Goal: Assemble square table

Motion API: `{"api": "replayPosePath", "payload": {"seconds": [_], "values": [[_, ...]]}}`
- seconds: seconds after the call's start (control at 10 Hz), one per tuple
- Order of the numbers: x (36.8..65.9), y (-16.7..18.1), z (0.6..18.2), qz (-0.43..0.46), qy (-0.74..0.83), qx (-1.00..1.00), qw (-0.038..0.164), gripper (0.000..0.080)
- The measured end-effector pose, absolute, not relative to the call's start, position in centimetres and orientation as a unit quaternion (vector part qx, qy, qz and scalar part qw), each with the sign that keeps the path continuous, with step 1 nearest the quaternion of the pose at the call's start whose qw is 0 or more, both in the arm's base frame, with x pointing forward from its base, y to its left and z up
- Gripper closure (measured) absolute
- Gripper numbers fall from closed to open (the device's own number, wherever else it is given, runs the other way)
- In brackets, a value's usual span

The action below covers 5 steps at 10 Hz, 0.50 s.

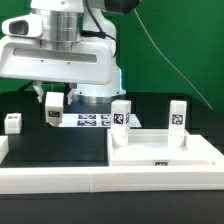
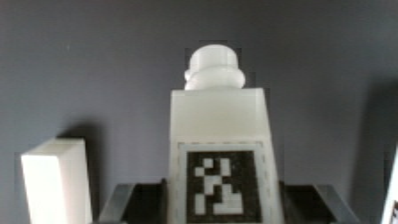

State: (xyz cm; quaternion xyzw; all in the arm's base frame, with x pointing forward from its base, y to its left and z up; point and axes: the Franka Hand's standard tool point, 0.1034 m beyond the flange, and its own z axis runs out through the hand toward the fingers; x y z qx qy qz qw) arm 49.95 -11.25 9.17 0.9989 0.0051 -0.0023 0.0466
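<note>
The white arm (image 1: 60, 55) is being seen bent low over the black bench (image 1: 30, 145), filling the upper part of the exterior view. A long white rail (image 1: 50, 182) is lying along the near edge of the bench.

The square slab (image 1: 160, 148) of the table is lying flat on the exterior view's right, its raised rims facing up. A small dark mark is being carried on its front rim, too small to be read. Behind it, under the arm, the marker board (image 1: 90, 120) is lying flat, and its row of black-and-white tags is being shown only as blurred squares.

Two legs are standing upright at the far side of the slab, one (image 1: 121, 114) at its corner on the exterior view's left and one (image 1: 177, 114) towards the right. Each is facing the camera with a square tag. A third leg (image 1: 12, 122) is lying alone on the bench at the far left, well apart from the slab.

The fourth leg (image 1: 52, 112) (image 2: 221, 130) is being held by the jaws, which are closed narrowly on its sides, just beside the marker board's left end. In the wrist view a blocky black-and-white tag is being shown on its face and a rounded knob (image 2: 214, 70) at its far end. No letters can be made out. Another white block (image 2: 54, 180) is being seen beside it, apart from it.
</note>
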Motion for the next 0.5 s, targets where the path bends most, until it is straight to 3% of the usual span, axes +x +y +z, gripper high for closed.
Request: {"api": "replayPosePath", "payload": {"seconds": [0.3, 0.5], "values": [[50.0, -12.1, 9.1, 0.072, 0.019, 0.995, 0.073, 0.0509], [50.8, -10.2, 9.3, 0.076, 0.0, 0.995, 0.065, 0.0509]]}}
